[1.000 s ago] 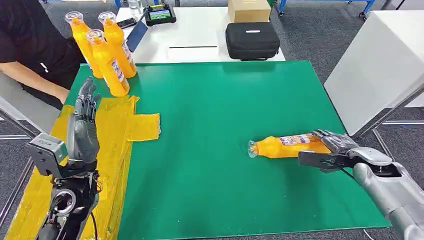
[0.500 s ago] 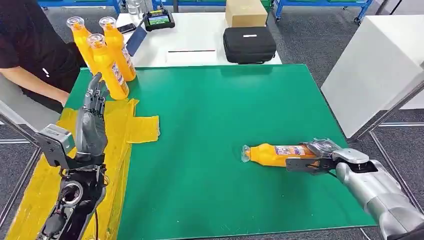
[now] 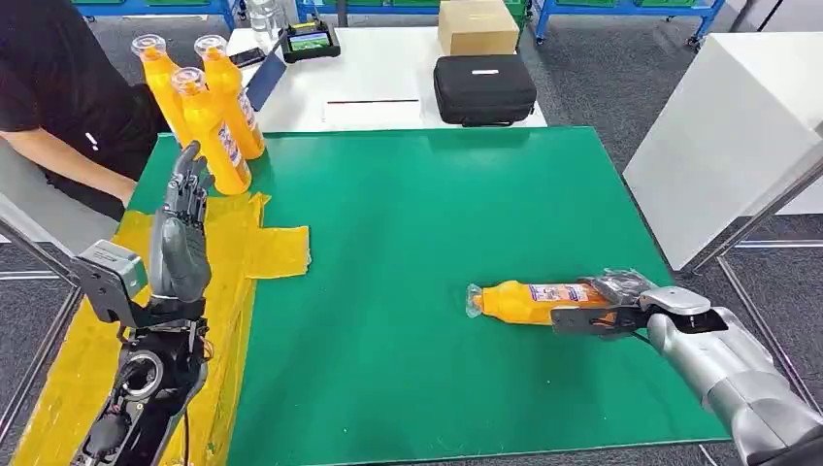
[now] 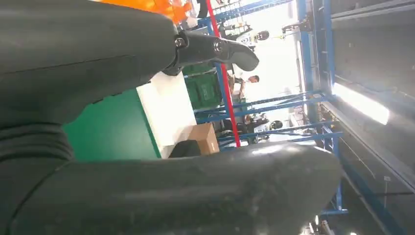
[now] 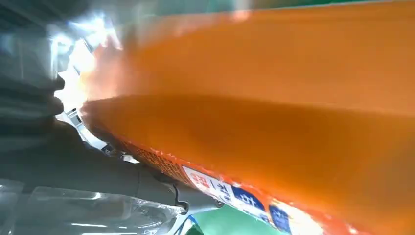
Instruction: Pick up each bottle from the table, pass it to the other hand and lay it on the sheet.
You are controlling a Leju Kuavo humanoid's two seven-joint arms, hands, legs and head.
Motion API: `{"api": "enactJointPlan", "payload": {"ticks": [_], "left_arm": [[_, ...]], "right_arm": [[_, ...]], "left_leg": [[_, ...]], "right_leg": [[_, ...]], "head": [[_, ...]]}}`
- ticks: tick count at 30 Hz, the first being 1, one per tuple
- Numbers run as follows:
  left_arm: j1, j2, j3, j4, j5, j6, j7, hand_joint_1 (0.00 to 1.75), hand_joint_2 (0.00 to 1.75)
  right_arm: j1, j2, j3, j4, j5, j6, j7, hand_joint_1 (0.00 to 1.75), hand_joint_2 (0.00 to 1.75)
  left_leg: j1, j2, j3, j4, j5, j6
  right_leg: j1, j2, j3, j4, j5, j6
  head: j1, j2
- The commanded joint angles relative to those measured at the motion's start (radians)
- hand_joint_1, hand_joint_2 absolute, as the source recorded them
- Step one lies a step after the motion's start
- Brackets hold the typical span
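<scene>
Our right hand (image 3: 609, 309) gripping the base of a lying orange bottle (image 3: 529, 300) on the green bench (image 3: 408, 223), near right, our left hand (image 3: 180, 243) raised, fingers straight, empty, above the yellow sheet (image 3: 262, 248)

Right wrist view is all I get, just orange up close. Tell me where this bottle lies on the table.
Observer: The bottle lies on its side on the green mat, cap end pointing toward the robot's left, with the right hand at its base.
Operator: Report the other hand.
Observer: The left hand is raised, fingers straight, holding nothing, above the yellow sheet.
Operator: Say what else is orange out there.
Observer: Three more bottles stand upright at the mat's far left corner.
</scene>
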Motion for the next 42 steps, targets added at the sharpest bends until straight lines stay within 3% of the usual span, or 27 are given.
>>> {"api": "enactJointPlan", "payload": {"ticks": [1, 4, 5, 6, 7, 10, 11, 15, 18, 22, 30, 39, 42], "left_arm": [[-0.039, 0.015, -0.04, 0.06, 0.005, 0.001, 0.001, 0.0, 0.0], [-0.017, 0.019, -0.027, 0.044, 0.036, -0.009, 0.041, 0.0, 0.0], [-0.002, 0.027, -0.016, 0.038, 0.088, -0.043, 0.087, 0.0, 0.0], [0.015, 0.03, -0.003, 0.033, 0.164, -0.08, 0.131, 0.0, 1.75], [0.028, 0.038, 0.01, 0.032, 0.221, -0.108, 0.157, 0.0, 1.75], [0.08, 0.054, 0.042, 0.022, 0.433, -0.194, 0.182, 0.0, 1.75], [0.087, 0.058, 0.041, 0.02, 0.45, -0.199, 0.178, 0.0, 1.75], [0.086, 0.039, 0.025, -0.001, 0.493, -0.207, 0.172, 0.0, 1.75], [0.074, 0.021, 0.008, -0.017, 0.491, -0.208, 0.173, 0.0, 1.75], [0.073, 0.023, 0.007, -0.019, 0.49, -0.206, 0.177, 0.0, 1.75], [0.083, 0.036, 0.023, -0.025, 0.489, -0.222, 0.171, 0.0, 1.75], [0.05, 0.011, -0.005, -0.02, 0.464, -0.236, 0.174, 0.0, 1.75], [0.025, -0.021, -0.041, -0.022, 0.422, -0.223, 0.182, 0.0, 1.75]], "right_arm": [[0.112, 0.042, 0.064, 0.077, 0.0, 0.04, -0.007, 1.75, 1.75], [0.154, 0.036, -0.043, 0.009, -0.122, 0.016, -0.031, 1.75, 1.75], [0.179, 0.028, -0.121, -0.069, -0.228, 0.046, -0.044, 1.75, 1.75], [0.202, 0.026, -0.194, -0.149, -0.33, 0.063, -0.061, 1.75, 1.75], [0.22, 0.012, -0.232, -0.243, -0.399, 0.089, -0.058, 1.75, 1.75], [0.306, 0.052, -0.465, -0.6, -0.85, 0.22, -0.036, 1.75, 1.75], [0.32, 0.047, -0.468, -0.687, -0.848, 0.185, -0.007, 1.75, 1.75], [0.325, 0.083, -0.467, -0.869, -0.896, 0.153, 0.039, 1.75, 1.75], [0.319, 0.133, -0.449, -0.867, -0.907, 0.131, 0.072, 1.75, 1.75], [0.318, 0.129, -0.439, -0.849, -0.907, 0.118, 0.066, 1.75, 1.75], [0.29, 0.21, -0.393, -0.81, -0.857, 0.072, 0.12, 1.75, 1.75], [0.194, 0.286, -0.316, -0.72, -0.808, 0.037, 0.159, 1.75, 1.75], [0.126, 0.365, -0.27, -0.655, -0.779, 0.022, 0.205, 1.75, 1.75]], "left_leg": [[0.002, -0.004, 0.001, -0.002, 0.002, -0.002], [0.002, -0.006, 0.0, -0.004, 0.003, -0.003], [0.002, -0.005, 0.001, -0.003, 0.002, -0.002], [0.002, -0.005, 0.001, -0.004, 0.003, -0.003], [0.002, -0.003, 0.001, -0.003, 0.001, -0.002], [0.001, 0.001, -0.001, -0.003, 0.001, -0.004], [0.0, 0.003, -0.003, -0.002, 0.0, -0.002], [-0.001, 0.006, -0.014, 0.002, -0.001, -0.004], [-0.001, -0.001, -0.022, 0.0, 0.005, -0.002], [-0.001, 0.0, -0.02, 0.0, 0.004, -0.003], [-0.002, 0.001, -0.022, 0.0, 0.004, -0.003], [-0.002, 0.001, -0.025, 0.0, 0.005, -0.002], [-0.002, 0.001, -0.025, 0.001, 0.005, -0.002]], "right_leg": [[0.002, -0.003, 0.003, -0.004, 0.001, -0.002], [0.002, -0.004, 0.003, -0.005, 0.001, -0.002], [0.002, -0.003, 0.004, -0.005, 0.001, -0.002], [0.002, -0.003, 0.003, -0.006, 0.001, -0.002], [0.002, -0.002, 0.003, -0.004, 0.001, -0.002], [0.001, 0.004, 0.0, -0.002, 0.001, -0.002], [0.0, 0.005, 0.008, 0.0, 0.001, -0.001], [-0.001, 0.009, -0.004, 0.007, 0.0, -0.002], [0.0, -0.001, -0.01, 0.004, 0.002, 0.0], [0.0, 0.001, -0.008, 0.004, 0.0, -0.001], [-0.001, 0.003, -0.011, 0.004, 0.001, -0.001], [-0.001, 0.002, -0.013, 0.005, 0.002, 0.0], [-0.001, 0.002, -0.014, 0.006, 0.002, 0.0]], "head": [[0.0, 0.0], [0.0, 0.0], [0.0, 0.0], [0.0, 0.0], [0.0, 0.0], [0.0, 0.0], [0.0, 0.0], [-0.001, 0.0], [0.0, 0.0], [-0.001, 0.0], [0.0, 0.0], [-0.001, 0.0], [0.0, 0.0]]}}
